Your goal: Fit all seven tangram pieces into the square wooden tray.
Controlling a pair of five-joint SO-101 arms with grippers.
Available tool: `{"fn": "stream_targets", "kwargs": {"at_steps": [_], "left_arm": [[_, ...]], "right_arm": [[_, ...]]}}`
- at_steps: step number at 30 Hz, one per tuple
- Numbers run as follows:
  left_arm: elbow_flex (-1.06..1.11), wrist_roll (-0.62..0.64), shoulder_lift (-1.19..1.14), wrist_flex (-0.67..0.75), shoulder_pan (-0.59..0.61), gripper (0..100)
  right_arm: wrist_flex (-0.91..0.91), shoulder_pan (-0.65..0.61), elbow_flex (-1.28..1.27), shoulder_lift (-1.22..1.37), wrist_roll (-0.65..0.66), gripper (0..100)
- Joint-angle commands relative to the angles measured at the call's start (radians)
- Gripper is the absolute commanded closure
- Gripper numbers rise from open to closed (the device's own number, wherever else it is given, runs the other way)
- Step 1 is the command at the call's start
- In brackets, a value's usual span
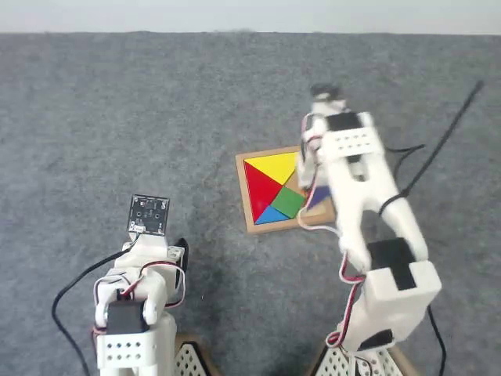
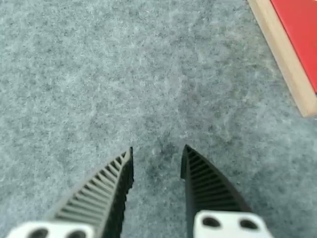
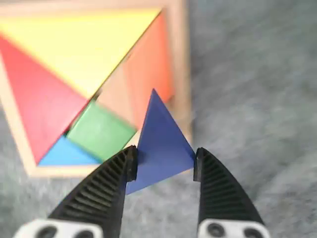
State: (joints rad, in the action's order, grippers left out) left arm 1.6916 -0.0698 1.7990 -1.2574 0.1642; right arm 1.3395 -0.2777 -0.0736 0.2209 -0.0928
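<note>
Held piece: the dark blue triangle (image 3: 161, 144) is clamped by the fingers of the right gripper (image 3: 164, 151), over a corner of the wooden tray (image 3: 181, 49).
Axis: its apex is pointed away from the fingers, toward the orange piece (image 3: 151, 64).
Left gripper (image 2: 157, 150): its fingers are spread and empty above the worktop (image 2: 99, 74).
Nearer arm: the right is judged nearer.

This looks to me like a robotics lab bench. Grey felt-like cloth covers my whole worktop (image 1: 117, 102), my white left arm (image 1: 137, 313) and right arm (image 1: 368, 204) rise from the frame's lower edge, black cables (image 1: 446, 137) trail loose, and a bare pale wall (image 1: 235, 16) crosses the top.
</note>
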Motion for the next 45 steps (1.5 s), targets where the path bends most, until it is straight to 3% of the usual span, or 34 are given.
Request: {"fn": "stream_targets", "kwargs": {"at_steps": [1,9,23,30,38,42,45], "left_arm": [[-0.008,-0.006,0.028,-0.009,-0.002,85],[-0.008,-0.006,0.028,-0.009,-0.002,85],[-0.008,-0.006,0.028,-0.009,-0.002,85],[-0.008,-0.006,0.028,-0.009,-0.002,85],[-0.008,-0.006,0.028,-0.009,-0.002,85],[-0.008,-0.006,0.028,-0.009,-0.002,85],[-0.008,-0.006,0.028,-0.009,-0.002,85]], "right_arm": [[-0.067,-0.041,-0.078,-0.074,-0.06,90.0],[-0.107,-0.039,-0.086,-0.064,-0.321,89.9],[-0.125,-0.041,-0.104,-0.064,-0.404,88.2],[-0.117,-0.047,-0.104,-0.064,-0.4,75.5],[-0.12,-0.038,-0.098,-0.077,-0.399,75.7],[-0.124,0.007,-0.109,-0.116,-0.281,76.4],[-0.125,0.002,-0.121,-0.179,-0.206,87.1]]}}
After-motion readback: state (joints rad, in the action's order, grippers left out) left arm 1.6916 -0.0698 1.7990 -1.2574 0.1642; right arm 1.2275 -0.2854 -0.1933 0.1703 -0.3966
